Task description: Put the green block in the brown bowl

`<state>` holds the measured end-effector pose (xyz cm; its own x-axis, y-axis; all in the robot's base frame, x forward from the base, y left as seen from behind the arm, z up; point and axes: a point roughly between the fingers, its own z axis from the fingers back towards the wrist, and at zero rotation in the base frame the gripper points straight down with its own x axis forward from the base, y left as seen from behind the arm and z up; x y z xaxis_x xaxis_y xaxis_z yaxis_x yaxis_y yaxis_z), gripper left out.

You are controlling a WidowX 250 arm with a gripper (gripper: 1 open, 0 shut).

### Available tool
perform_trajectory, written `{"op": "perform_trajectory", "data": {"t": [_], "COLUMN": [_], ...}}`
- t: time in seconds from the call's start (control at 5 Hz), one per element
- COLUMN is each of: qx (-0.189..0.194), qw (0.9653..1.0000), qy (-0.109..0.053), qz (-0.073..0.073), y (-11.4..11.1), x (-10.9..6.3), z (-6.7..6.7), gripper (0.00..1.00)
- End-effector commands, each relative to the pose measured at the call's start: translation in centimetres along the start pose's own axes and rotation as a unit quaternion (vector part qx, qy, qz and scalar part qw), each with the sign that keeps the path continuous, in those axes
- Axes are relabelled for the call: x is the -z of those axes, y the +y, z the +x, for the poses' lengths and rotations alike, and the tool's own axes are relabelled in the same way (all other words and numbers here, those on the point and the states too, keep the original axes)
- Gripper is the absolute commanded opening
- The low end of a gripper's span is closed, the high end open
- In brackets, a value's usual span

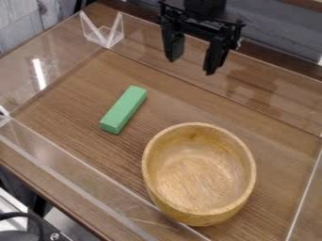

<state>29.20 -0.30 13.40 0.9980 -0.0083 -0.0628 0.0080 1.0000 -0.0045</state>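
The green block [123, 109], a flat bright green bar, lies on the wooden table left of centre, slanting from upper right to lower left. The brown bowl [239, 198], a wide light wooden bowl with thick walls, stands at the lower right and holds nothing. My gripper [190, 51] hangs at the top centre, pointing down, with its black fingers [213, 56] spread open and nothing between them. It is above and behind both the block and the bowl, touching neither.
Low clear plastic walls [75, 174] fence the work area on the left, front and right. A clear plastic corner piece [101, 31] stands at the back left. Bare wooden tabletop [239, 94] stretches between gripper, block and bowl.
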Motion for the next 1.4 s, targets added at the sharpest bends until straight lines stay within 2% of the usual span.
{"op": "perform_trajectory", "data": {"t": [0.0, 0.2, 0.4, 0.6, 1.2], "qx": [-0.005, -0.013, -0.022, -0.019, -0.018], "qw": [1.0000, 0.9998, 0.9997, 0.9997, 0.9997], "qy": [0.002, 0.012, -0.005, -0.012, -0.013], "qz": [0.000, 0.002, 0.006, 0.007, -0.002], "y": [1.4, 4.1, 7.4, 8.6, 9.7], "x": [0.6, 2.8, 3.2, 3.8, 5.5], "z": [-0.3, -1.1, -2.9, -3.4, -3.1], "gripper": [1.00, 1.00, 1.00, 1.00, 1.00]}}
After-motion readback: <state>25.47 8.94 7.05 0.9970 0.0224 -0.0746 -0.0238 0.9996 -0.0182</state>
